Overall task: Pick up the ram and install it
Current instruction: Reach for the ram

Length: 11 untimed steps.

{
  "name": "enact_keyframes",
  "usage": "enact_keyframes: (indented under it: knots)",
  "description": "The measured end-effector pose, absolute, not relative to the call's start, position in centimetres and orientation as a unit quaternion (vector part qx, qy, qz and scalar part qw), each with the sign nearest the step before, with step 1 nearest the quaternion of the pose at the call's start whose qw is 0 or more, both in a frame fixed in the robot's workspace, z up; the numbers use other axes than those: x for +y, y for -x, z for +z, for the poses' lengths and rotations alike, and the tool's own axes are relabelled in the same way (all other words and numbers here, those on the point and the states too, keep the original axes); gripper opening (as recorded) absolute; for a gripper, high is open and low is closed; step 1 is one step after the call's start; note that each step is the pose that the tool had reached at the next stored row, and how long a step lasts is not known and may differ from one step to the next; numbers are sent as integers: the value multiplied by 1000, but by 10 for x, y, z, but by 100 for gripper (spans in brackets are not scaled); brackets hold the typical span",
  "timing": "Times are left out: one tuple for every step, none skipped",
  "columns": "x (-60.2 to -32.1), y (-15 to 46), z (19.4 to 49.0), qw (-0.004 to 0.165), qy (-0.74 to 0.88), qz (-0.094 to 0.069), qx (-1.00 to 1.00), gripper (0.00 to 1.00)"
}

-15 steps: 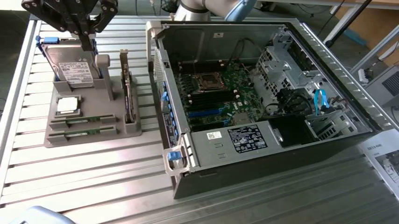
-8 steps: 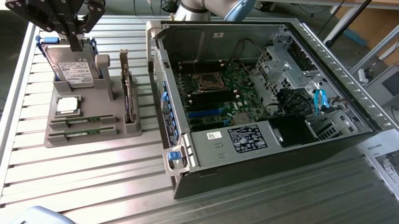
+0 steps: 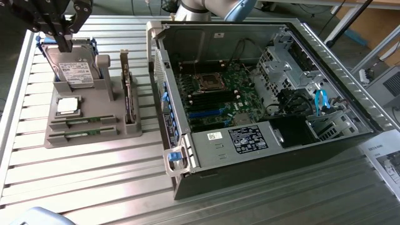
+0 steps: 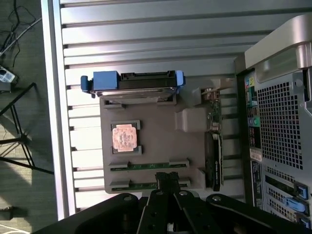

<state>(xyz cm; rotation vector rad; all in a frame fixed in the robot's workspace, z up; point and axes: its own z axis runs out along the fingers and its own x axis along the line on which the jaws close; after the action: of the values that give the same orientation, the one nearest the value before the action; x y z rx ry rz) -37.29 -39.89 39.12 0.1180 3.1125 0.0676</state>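
Presently the black two-finger claw (image 3: 64, 46) hangs above the grey moulded holder (image 3: 93, 105), fingers pressed together with nothing between them. The task's thing, a long narrow green circuit-board ram stick (image 3: 82, 121), rests on edge in a slot at the holder's end opposite the hard drive, not yet lifted. In the wrist view the claw (image 4: 168, 176) appears over the slotted end.

Hazards:
- Descending with the fingers together would likely strike the stick's top edge rather than straddle it.
- A second ram stick (image 3: 80, 135) lies just beside the first. An off-centre descent could catch both or nudge the neighbour.
- The upright expansion card with metal bracket (image 3: 128, 93) stands near. A wide approach could clip it.
- A tilted grip would probably spoil seating on the green motherboard (image 3: 212, 93).

Count: two ram sticks, one silver hard drive with white label (image 3: 75, 68), one square processor chip (image 3: 67, 105), one expansion card, one open tower computer case (image 3: 218, 37), one holder, one slatted aluminium desk (image 3: 93, 187).
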Motion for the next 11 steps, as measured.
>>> enact_keyframes:
  knots:
    - [-399,375,391,13,-38,22,999,10]
    - [-399,376,391,13,-38,22,999,10]
    - [-399,377,391,13,-38,22,999,10]
    - [-399,377,391,13,-38,22,999,10]
    - [-399,377,391,13,-38,22,999,10]
    - [-399,377,391,13,-38,22,999,10]
    - [-399,377,391,13,-38,22,999,10]
    - [-399,377,391,13,-38,22,999,10]
    - [-399,377,391,13,-38,22,999,10]
    - [-399,377,391,13,-38,22,999,10]
    - [-400,377,391,13,-38,22,999,10]
